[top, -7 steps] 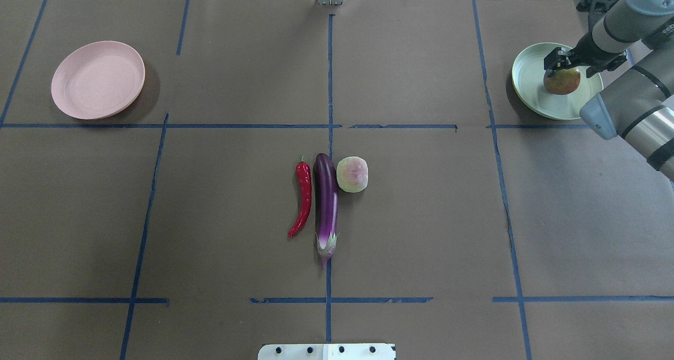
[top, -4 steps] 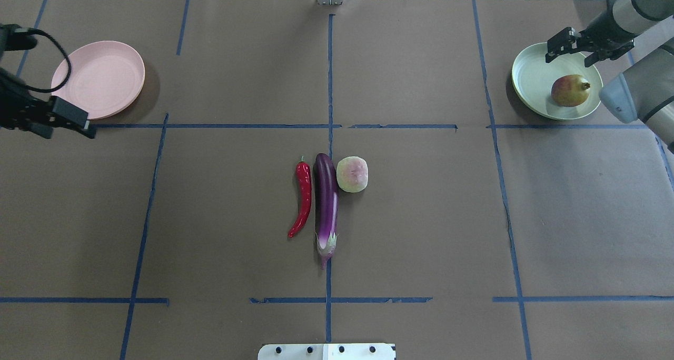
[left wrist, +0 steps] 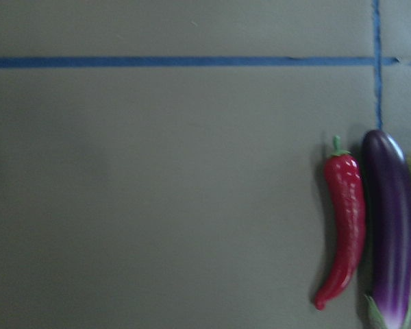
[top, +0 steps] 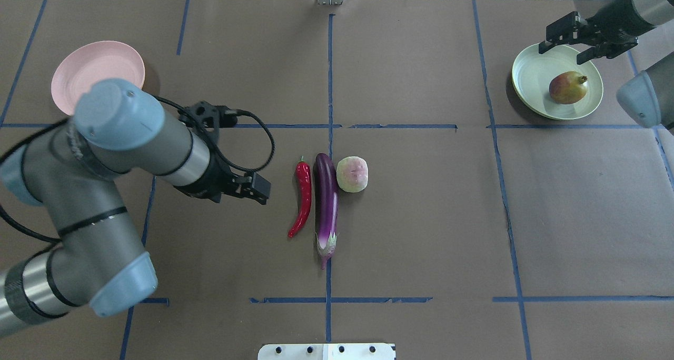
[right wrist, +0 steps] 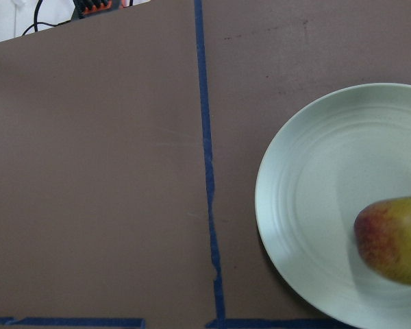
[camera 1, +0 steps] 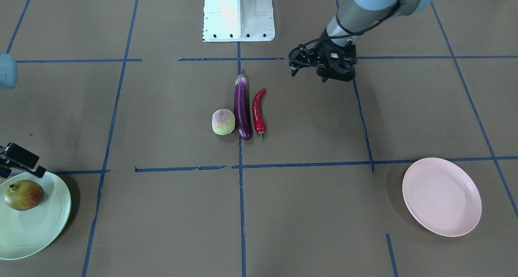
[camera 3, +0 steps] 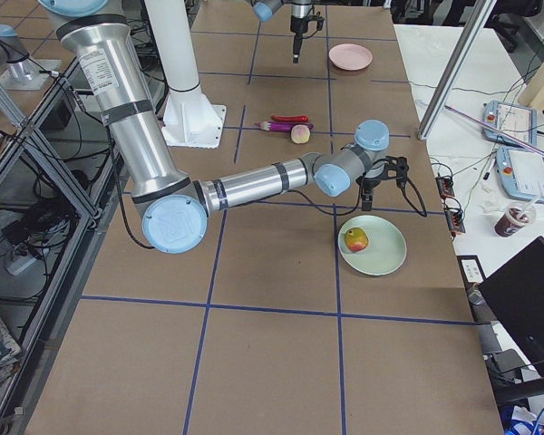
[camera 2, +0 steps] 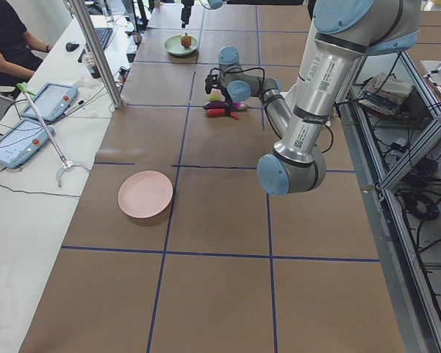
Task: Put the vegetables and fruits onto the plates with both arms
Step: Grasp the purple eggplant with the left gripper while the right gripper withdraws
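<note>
One fruit is already placed: the reddish round fruit point(top: 568, 87) lies on the green plate point(top: 532, 81) at the far right of the desk point(top: 421, 233). The step in hand is judged to be the reach for the chili point(top: 303, 197). It lies mid-desk just left of the eggplant point(top: 326, 202), with the pale fruit point(top: 352, 174) on the eggplant's right. The pink plate point(top: 105, 60) is set at the far left.

The left tool point(top: 260, 187) is held just left of the chili, seemingly spread, with nothing gripped. Next it must be centred over the chili and lowered without the eggplant being nudged. The right tool point(top: 566, 47) is spread wide above the green plate's far rim, and nothing is held.
</note>
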Available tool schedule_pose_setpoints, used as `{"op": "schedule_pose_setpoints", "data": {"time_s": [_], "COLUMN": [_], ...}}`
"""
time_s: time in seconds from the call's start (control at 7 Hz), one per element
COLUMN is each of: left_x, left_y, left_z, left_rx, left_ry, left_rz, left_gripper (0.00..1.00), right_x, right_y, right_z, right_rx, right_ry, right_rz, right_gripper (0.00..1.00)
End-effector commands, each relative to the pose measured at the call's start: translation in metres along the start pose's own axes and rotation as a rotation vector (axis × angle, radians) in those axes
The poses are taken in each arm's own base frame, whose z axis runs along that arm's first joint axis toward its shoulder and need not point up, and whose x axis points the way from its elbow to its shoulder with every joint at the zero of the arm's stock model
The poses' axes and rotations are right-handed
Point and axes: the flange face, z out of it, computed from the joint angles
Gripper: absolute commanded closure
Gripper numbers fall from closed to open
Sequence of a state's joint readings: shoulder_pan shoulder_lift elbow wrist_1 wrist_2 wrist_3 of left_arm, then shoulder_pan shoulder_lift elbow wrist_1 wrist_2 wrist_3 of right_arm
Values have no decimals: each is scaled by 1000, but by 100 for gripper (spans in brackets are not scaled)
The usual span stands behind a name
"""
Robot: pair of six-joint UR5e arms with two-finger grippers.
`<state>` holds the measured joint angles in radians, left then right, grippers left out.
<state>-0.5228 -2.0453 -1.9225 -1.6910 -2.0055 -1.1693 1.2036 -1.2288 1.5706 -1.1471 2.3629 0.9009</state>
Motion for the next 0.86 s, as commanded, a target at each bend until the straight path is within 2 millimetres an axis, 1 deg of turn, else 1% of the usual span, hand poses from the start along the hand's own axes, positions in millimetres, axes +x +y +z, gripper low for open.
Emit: {"op": "schedule_pose_setpoints", "data": {"time_s": [0.0, 0.14, 0.29, 0.43, 0.57, 0.71], "left_x": [69, 94, 96, 98, 104, 111], "left_y": [22, 8, 5, 12, 11, 11], "left_z": [65, 80, 89, 98, 99, 106], "left_rx": [18, 17, 14, 1, 1, -6], "left_ry": [-46, -57, -65, -72, -70, -76], "left_rz": [-12, -18, -26, -32, -32, -34], "left_gripper": [0, 0, 0, 0, 2, 4], "right_x": [-53, -73, -89, -102, -118, -130], "right_y": [39, 55, 69, 75, 83, 90], "right_z": [-17, -25, -19, -12, -4, 4], "right_rx": [-53, -63, -84, -99, -114, -120], "right_ry": [-24, -34, -36, -44, -52, -53], "right_rz": [1, -20, -34, -18, 10, 17], "right_gripper": [0, 0, 0, 0, 0, 0]}}
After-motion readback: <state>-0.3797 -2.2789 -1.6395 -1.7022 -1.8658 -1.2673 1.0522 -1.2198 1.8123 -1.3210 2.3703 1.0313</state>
